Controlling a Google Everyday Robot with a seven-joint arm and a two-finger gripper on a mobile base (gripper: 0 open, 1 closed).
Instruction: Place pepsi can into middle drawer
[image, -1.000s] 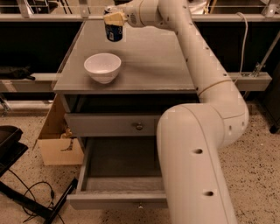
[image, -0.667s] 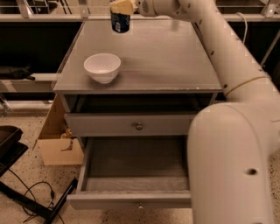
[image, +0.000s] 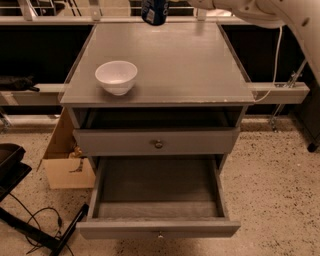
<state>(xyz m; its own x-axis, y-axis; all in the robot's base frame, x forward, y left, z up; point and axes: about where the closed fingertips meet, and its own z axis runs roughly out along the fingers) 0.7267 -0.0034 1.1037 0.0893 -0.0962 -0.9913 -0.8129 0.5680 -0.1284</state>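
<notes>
Upward since before, the pepsi can (image: 154, 11) hangs at the frame's top edge — my tool is cut off above it; I cannot tell its grip. The middle drawer (image: 157, 187) lies open, lower centre.

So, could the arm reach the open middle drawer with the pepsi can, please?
Probably yes: the middle drawer is pulled out, its tray bare; the tool lies off-frame above the pepsi can.

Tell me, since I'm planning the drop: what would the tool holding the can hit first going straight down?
Probably the cabinet top near its front edge, not the open drawer; depth is unclear. The tool is out of frame, above the can.
</notes>
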